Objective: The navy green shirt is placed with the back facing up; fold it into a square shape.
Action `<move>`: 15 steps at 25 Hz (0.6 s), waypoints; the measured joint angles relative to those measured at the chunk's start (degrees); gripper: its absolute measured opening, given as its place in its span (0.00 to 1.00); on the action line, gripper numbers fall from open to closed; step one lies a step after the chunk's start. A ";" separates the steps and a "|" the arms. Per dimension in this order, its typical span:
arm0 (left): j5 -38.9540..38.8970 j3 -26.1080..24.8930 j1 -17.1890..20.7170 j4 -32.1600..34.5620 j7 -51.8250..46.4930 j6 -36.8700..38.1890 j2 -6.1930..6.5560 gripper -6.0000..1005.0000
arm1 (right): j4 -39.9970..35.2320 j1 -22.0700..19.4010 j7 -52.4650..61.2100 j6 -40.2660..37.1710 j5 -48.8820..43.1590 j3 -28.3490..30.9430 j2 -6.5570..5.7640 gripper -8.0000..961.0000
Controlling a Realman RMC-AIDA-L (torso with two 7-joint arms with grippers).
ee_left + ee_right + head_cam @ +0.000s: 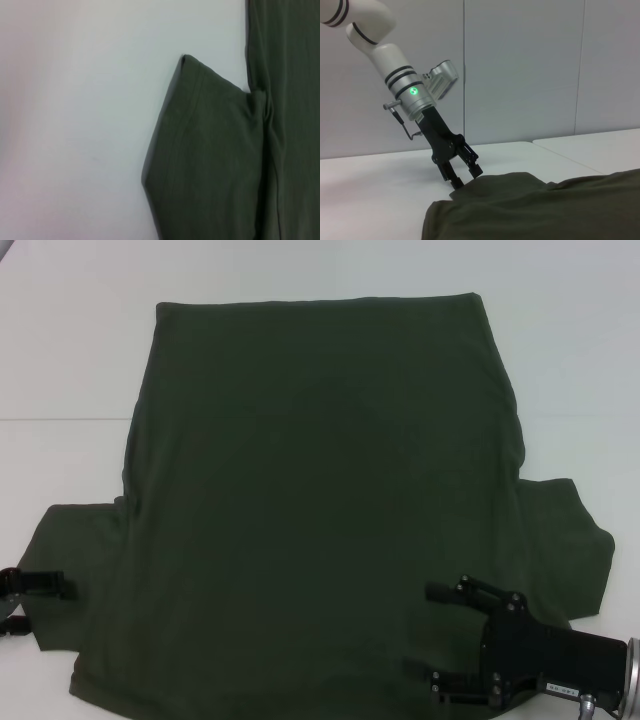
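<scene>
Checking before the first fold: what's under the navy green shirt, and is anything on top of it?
The navy green shirt lies flat on the white table; anything beneath the fabric is hidden. On top, the right gripper, open, near its shoulder end. The left gripper is at the left sleeve's edge.

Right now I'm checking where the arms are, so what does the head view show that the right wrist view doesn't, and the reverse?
Only the head view shows the whole dark olive-green short-sleeved fabric shirt spread flat on the white table, and the right gripper, open over its near right part. Only the right wrist view shows the left arm's white links and grey wall behind. Both show the shirt, the table and the left gripper at the left sleeve's edge.
</scene>
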 joint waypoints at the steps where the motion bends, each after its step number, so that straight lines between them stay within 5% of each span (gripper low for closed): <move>1: 0.00 0.00 0.00 -0.02 0.00 -0.04 -0.01 0.93 | 0.00 0.00 0.00 0.01 0.01 0.01 0.00 0.98; 15: 0.13 0.08 -1.54 -1.26 0.01 -1.08 -0.41 0.93 | 0.00 0.00 0.01 -0.01 0.31 0.11 -0.01 0.98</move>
